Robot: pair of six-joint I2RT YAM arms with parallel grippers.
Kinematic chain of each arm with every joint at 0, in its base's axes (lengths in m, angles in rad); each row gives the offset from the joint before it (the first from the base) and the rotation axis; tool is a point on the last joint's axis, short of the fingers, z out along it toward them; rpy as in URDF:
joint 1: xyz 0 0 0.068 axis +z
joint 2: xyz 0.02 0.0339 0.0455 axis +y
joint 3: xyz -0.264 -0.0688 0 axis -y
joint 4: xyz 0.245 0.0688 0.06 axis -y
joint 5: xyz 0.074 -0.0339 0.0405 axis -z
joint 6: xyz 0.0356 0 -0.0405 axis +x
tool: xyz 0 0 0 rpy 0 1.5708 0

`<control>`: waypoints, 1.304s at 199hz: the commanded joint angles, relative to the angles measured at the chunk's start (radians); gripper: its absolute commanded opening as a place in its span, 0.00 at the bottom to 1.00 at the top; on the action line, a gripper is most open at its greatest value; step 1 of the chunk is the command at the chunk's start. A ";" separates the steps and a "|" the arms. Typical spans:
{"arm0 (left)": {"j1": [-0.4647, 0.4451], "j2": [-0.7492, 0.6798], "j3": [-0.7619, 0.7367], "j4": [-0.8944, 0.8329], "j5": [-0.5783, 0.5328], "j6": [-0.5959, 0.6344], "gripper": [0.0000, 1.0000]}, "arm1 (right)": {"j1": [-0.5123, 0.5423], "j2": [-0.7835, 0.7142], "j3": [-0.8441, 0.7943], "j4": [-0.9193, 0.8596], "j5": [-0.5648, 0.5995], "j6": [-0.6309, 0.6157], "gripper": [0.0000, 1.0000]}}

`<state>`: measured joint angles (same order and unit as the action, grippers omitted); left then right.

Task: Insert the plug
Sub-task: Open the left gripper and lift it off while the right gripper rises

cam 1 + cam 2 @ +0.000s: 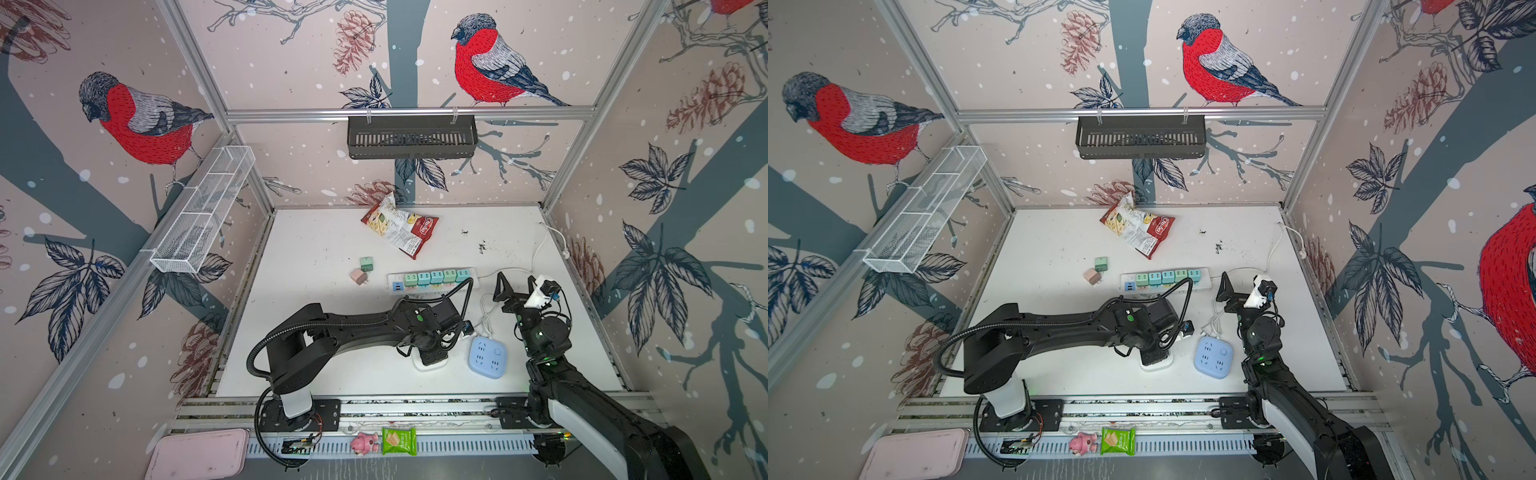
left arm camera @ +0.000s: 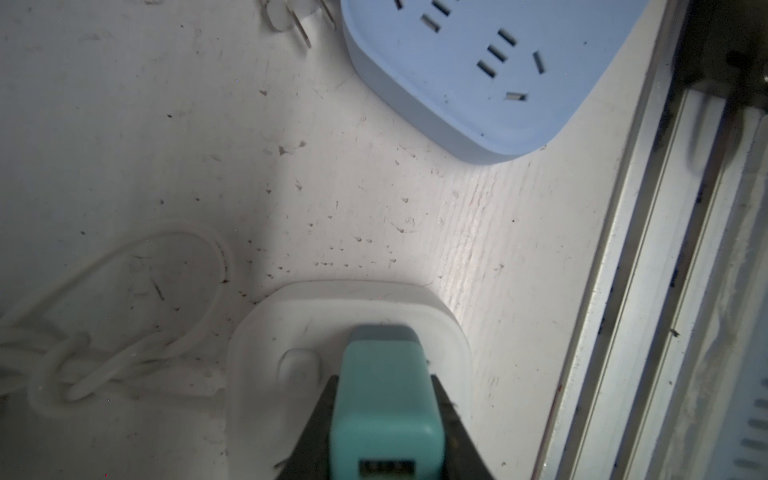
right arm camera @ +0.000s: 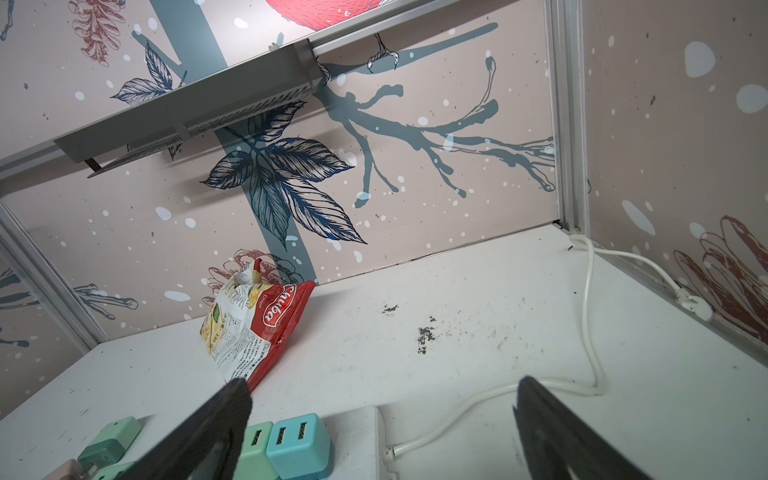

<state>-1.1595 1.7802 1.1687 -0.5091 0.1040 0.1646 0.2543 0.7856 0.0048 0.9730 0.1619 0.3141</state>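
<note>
Your left claw (image 2: 383,380) is clenched on the teal plug (image 2: 386,407), one finger on each side. The plug stands upright on the top face of the white socket (image 2: 291,316), just beside its round button (image 2: 300,368). The prongs are hidden, so you can't tell how deep they sit. In both top views the left claw (image 1: 432,353) points down at the near centre of the table (image 1: 331,292), with the arm reaching in from the left. The wrist covers the plug there. The white socket (image 1: 428,366) pokes out beneath it. The blue socket (image 1: 487,357) lies just right of the white one with a gap between them, and nothing is plugged into it. A tangled white cord (image 2: 83,365) lies against the white socket.

Your right claw (image 1: 516,279) is released, jaws wide with nothing between them. It is held above the table on the right side, tips pointing far. In the wrist view the right claw (image 3: 384,395) hangs over the right end of the strip (image 3: 357,436). The strip (image 1: 392,277) lies across mid-table with five chargers (image 1: 437,277) plugged in a row. A loose green plug (image 1: 366,263) and a pink plug (image 1: 359,276) lie just left of the strip, close together. A chip bag (image 1: 399,230) lies at far centre.
</note>
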 commanded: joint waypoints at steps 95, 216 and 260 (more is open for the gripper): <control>0.006 -0.300 -0.022 0.059 -0.221 0.011 0.98 | -0.018 0.003 0.055 -0.141 0.082 0.131 0.99; 0.581 -0.986 -0.544 0.558 -0.721 -0.769 0.98 | 0.011 0.085 0.359 -0.541 -0.058 0.422 0.99; 0.596 -0.867 -0.434 0.263 -0.959 -1.158 0.97 | 0.009 0.019 0.316 -0.469 -0.072 0.311 0.99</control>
<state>-0.5697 0.8852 0.6876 -0.1024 -0.6991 -0.7185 0.2607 0.8207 0.3313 0.4847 0.1303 0.7021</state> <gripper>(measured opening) 0.975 0.994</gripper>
